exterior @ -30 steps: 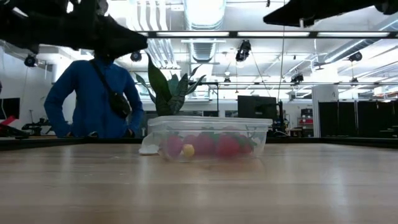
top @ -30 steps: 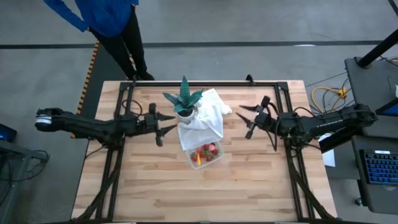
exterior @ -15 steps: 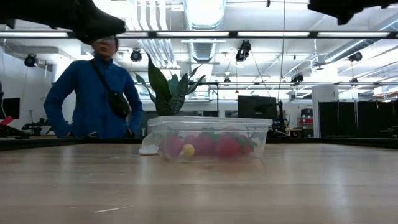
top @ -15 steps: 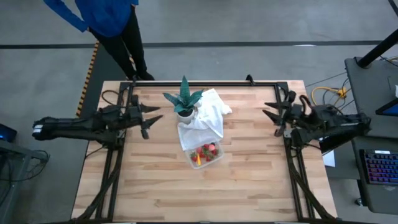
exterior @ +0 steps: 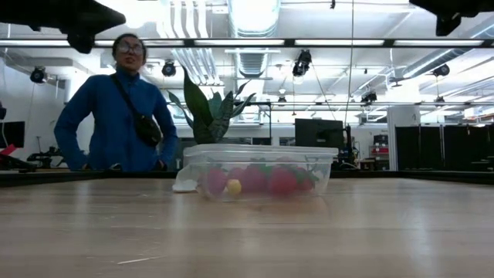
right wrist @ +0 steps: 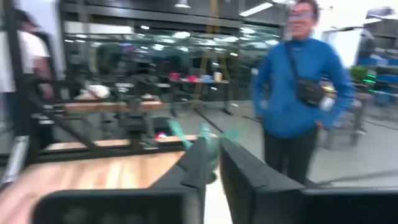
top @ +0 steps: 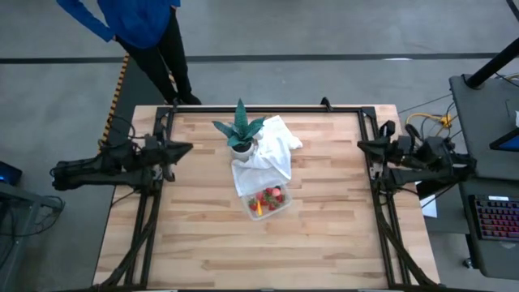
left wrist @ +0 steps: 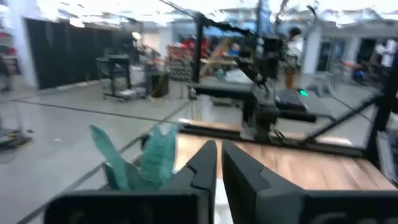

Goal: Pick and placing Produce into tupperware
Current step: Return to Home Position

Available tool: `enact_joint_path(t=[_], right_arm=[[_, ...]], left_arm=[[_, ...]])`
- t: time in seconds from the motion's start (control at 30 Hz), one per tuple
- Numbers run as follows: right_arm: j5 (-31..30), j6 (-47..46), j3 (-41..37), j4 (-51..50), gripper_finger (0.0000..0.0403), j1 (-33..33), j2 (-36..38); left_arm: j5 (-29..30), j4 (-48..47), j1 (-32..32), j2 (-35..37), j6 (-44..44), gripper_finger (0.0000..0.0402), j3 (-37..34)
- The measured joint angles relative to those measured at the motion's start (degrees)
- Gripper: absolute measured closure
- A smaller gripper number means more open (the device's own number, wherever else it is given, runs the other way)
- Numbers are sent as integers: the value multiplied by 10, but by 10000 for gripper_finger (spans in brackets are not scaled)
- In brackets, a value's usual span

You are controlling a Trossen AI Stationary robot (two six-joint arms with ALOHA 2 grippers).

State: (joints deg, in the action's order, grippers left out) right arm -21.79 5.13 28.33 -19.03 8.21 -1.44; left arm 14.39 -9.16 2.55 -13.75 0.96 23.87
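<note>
The clear tupperware point(top: 287, 200) stands on the wooden table a little right of its middle, its near wall point(exterior: 320, 176) facing the low view. The produce point(top: 271, 197) lies inside it: red pieces, a yellow-orange one and a pale pink one point(exterior: 213, 181). My left gripper point(top: 185, 148) hangs above the table's left edge, shut, holding nothing, and points toward the middle. My right gripper point(top: 362, 146) hangs above the right edge, shut and just as bare. In the wrist views the left fingers point(left wrist: 202, 165) and right fingers point(right wrist: 239, 163) stand close together with nothing between them.
A green spiky plant point(top: 240, 130) in a white pot stands on a white cloth point(top: 272, 156) just beyond the tupperware. A person in blue point(top: 134, 24) stands past the far left corner. Bare wood lies on both sides of the tupperware and toward the near edge.
Both arms have drawn back from the middle at height, the left toward the table's left edge, the right toward its right edge. Both grippers, open a second ago, have shut on nothing. The tupperware and the produce have kept still.
</note>
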Motion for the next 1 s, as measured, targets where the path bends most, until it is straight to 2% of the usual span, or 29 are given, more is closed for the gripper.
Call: enact_joint_path(t=[0.1, 0.3, 0.47, 0.53, 0.6, 0.8, 0.9, 1.0], right_arm=[[14, 11, -12, 16, 391, 0, -20], [41, 12, -39, 71, 395, 0, -86], [-9, -1, -53, 78, 395, 0, -99], [20, -16, -62, 77, 395, 0, -89], [84, -25, -77, 83, 395, 0, -75], [244, -21, -153, 211, 395, 0, -54], [243, -23, -182, 245, 395, 0, -53], [200, -24, -199, 244, 395, 0, -53]], left_arm=[[-14, -14, 0, 3, 0, 395, -5], [-14, -41, 0, -5, 0, 401, -8], [-13, -41, 0, 2, -11, 401, -8], [-13, -46, 0, 9, -9, 401, -8], [-13, -58, 0, 16, 0, 401, -11], [-9, -63, 0, 34, 2, 401, -21], [-9, -64, 0, 42, 3, 401, -25], [-9, -63, 0, 49, 3, 402, -31]])
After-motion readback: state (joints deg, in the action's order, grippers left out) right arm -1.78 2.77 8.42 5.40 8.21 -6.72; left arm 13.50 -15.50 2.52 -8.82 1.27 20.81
